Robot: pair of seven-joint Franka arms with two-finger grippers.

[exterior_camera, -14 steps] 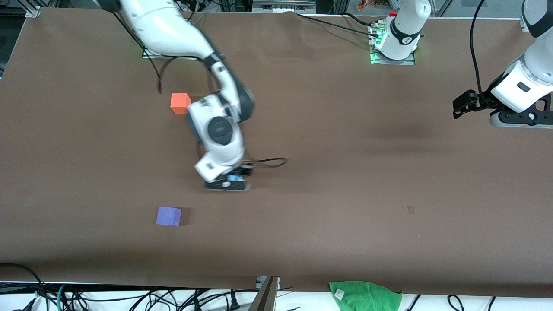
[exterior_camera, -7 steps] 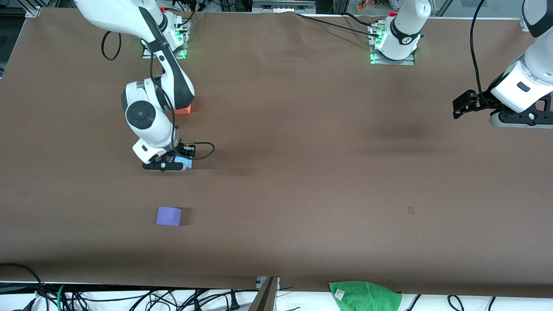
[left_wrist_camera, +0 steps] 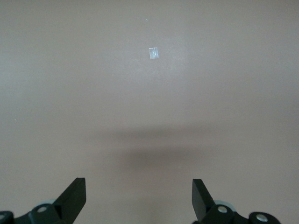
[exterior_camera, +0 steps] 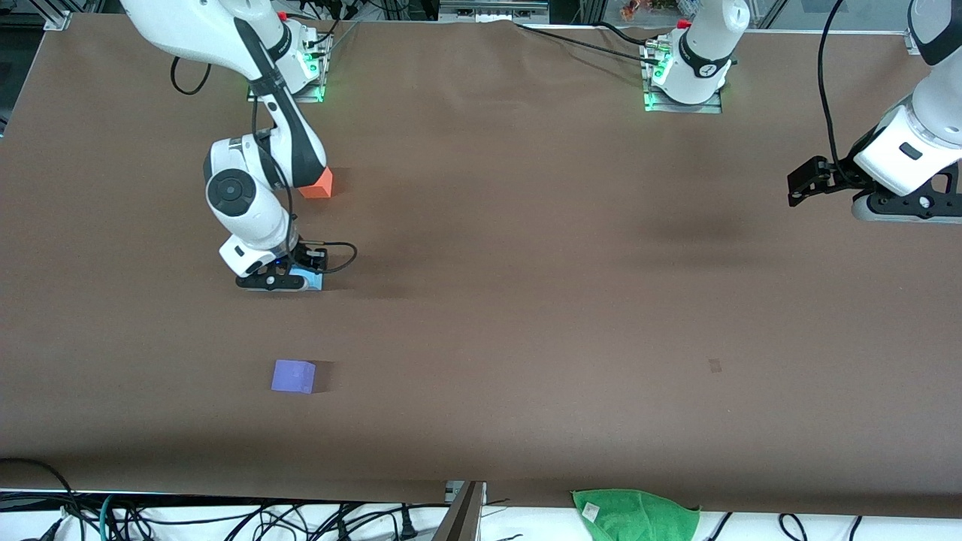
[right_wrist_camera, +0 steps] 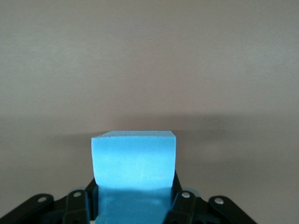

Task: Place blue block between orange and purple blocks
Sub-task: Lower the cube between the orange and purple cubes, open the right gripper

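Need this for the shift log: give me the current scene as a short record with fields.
held item: small matte sky-blue cube, clamped in the right hand
right hand position: low over the brown table, between the other two cubes
farther cube: salmon-orange matte cube, partly hidden by the right arm
nearer cube: violet-purple matte cube
left hand: open, waiting at its own end of the table
placement: not yet released

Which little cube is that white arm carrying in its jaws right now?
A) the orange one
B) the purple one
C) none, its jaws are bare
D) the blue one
D: the right gripper has its jaws shut on the blue block, while the orange block and purple block sit on the table.
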